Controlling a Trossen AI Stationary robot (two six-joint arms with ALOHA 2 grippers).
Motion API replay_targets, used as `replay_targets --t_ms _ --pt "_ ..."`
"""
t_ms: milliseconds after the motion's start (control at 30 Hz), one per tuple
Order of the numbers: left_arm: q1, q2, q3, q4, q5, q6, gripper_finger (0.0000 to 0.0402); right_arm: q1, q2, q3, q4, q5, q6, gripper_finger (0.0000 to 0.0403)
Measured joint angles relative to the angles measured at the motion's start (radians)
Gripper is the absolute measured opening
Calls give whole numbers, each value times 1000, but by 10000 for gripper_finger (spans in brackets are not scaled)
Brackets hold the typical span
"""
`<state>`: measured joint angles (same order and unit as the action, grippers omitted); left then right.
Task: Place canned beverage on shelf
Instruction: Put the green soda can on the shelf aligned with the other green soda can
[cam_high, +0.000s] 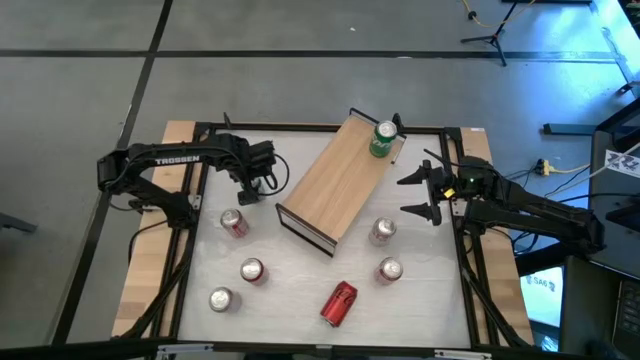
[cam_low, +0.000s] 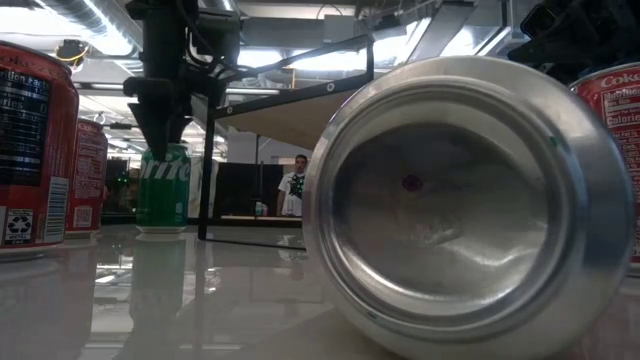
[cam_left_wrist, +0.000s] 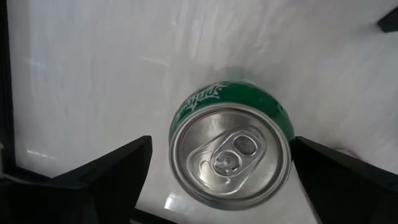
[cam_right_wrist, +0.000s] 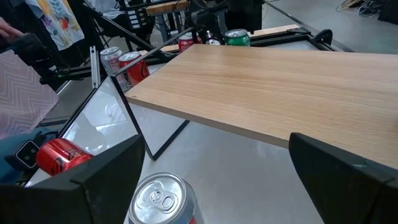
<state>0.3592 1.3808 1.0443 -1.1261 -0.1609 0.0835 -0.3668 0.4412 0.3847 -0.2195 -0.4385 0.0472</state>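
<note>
A green Sprite can (cam_left_wrist: 230, 149) stands upright on the white table top (cam_left_wrist: 93, 81); it also shows in the low view (cam_low: 163, 190). My left gripper (cam_high: 257, 185) hangs open just above it, fingers pointing down, one on each side of the can's top, touching nothing that I can see. The shelf (cam_high: 340, 180), a light-wood board on a dark frame, lies slantwise mid-table. A second green can (cam_high: 383, 138) stands on its far end. My right gripper (cam_high: 430, 192) is open and empty to the right of the shelf.
Two red cans (cam_high: 233, 222) (cam_high: 252, 270) and a silver one (cam_high: 221, 298) stand at the near left. A red can (cam_high: 338, 303) lies on its side near the front. A silver can and a red one stand in front of my right gripper.
</note>
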Motion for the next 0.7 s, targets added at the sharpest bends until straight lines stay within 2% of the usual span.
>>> replay_targets --t_ms 233,433,567,700 --pt "0 0 0 1 -2 87 375 0 0 0 0 0 0 392" --pt "0 0 0 2 26 87 372 0 0 0 0 0 0 392" --pt "0 0 0 3 32 57 353 0 0 0 0 0 0 392" --pt "0 0 0 3 32 17 317 0 0 0 0 0 0 392"
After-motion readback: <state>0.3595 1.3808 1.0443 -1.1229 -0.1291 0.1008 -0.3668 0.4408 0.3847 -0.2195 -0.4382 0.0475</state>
